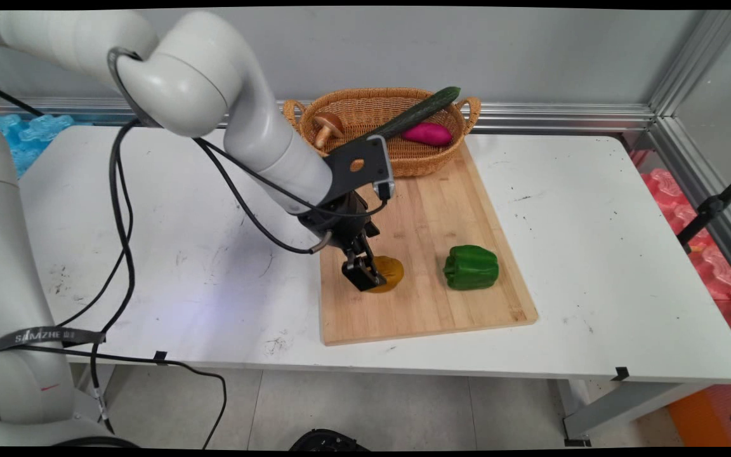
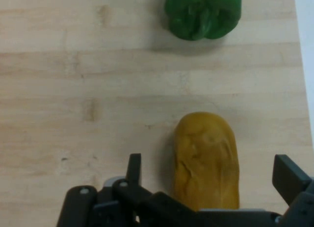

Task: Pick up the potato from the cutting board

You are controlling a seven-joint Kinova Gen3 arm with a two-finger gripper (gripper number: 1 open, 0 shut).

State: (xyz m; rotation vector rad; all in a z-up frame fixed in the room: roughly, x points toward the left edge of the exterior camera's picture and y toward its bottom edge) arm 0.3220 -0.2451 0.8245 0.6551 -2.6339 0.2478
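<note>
On the white surface (image 1: 562, 209) lies a cutting board (image 1: 429, 298); on it, the claw (image 2: 211, 180) stands wide open astride a yellow potato (image 2: 207, 158), unclamped, green pepper (image 2: 203, 13) well apart beyond.

**What we cannot fully see**

In the hand view, we lose the green pepper's (image 2: 202, 13) top at the upper edge, and the black linkage covers the yellow potato's (image 2: 206, 158) near end. In the main view, the arm hides part of the basket (image 1: 365, 108).
</note>
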